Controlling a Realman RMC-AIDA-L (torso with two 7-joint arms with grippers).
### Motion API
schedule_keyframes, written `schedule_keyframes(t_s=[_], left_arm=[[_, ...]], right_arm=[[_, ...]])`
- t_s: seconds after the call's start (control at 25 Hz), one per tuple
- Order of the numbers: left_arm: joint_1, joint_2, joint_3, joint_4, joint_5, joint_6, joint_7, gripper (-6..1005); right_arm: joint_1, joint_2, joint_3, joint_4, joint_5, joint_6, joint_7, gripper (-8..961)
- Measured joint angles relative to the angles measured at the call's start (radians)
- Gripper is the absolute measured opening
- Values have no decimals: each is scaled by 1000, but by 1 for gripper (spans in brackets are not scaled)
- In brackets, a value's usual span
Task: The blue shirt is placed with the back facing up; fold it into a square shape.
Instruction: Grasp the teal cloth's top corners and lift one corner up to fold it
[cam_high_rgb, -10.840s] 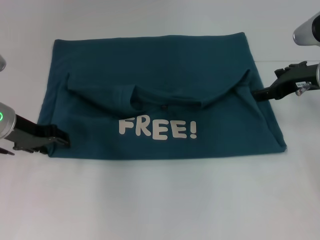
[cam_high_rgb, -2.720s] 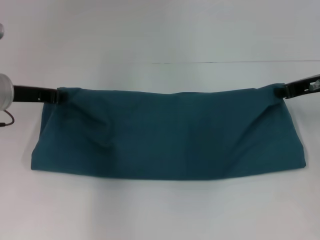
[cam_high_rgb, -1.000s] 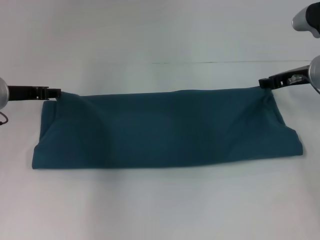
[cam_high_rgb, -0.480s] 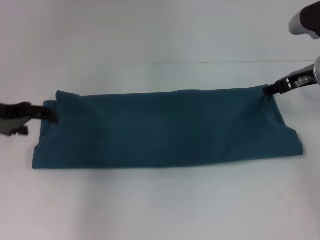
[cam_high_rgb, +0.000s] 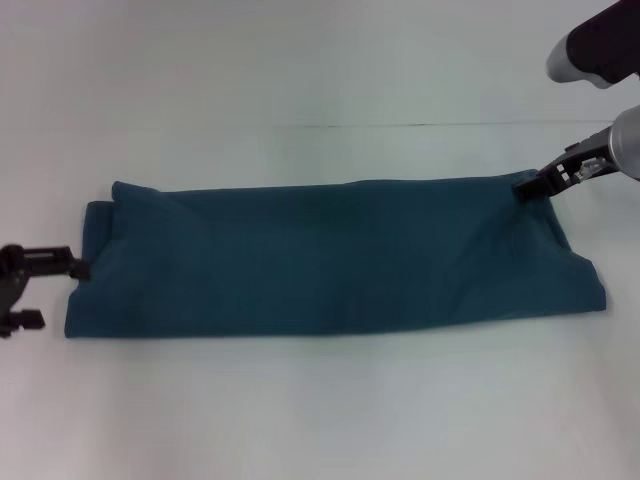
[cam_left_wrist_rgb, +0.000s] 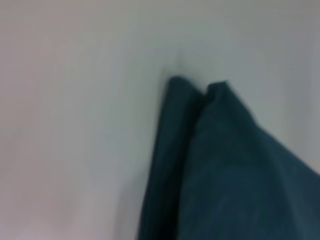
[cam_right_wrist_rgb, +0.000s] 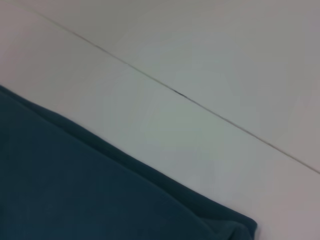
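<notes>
The shirt (cam_high_rgb: 330, 258) lies flat on the white surface (cam_high_rgb: 320, 400), folded into a long, low band that runs from the robot's left to its right, with only plain teal fabric showing on top. Its near edge is fairly straight; its far edge is a little uneven, with a small raised corner at the far left and a stepped double layer at the left end. The right end slants outward toward the near side.

The left claw (cam_high_rgb: 72, 266) sits low at the shirt's left end, its tips just beside or touching the fabric edge; it is spread wide open. The left wrist view shows two layered corners of the shirt (cam_left_wrist_rgb: 215, 165) lying on the surface.

The right claw (cam_high_rgb: 528, 184) is at the shirt's far right corner, its dark tips against the cloth there; whether it is pinching the fabric cannot be told. The right wrist view shows the shirt's far edge (cam_right_wrist_rgb: 100, 190) and a thin seam line (cam_right_wrist_rgb: 175, 94) crossing the surface beyond it.
</notes>
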Motion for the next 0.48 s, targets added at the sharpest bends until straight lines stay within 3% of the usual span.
schedule_keyframes(t_s=[0.48], left_arm=[[14,-2,6,-132,1,-110,9,934]], right_arm=[[-9,4,-45,-6,0,4,9,912]])
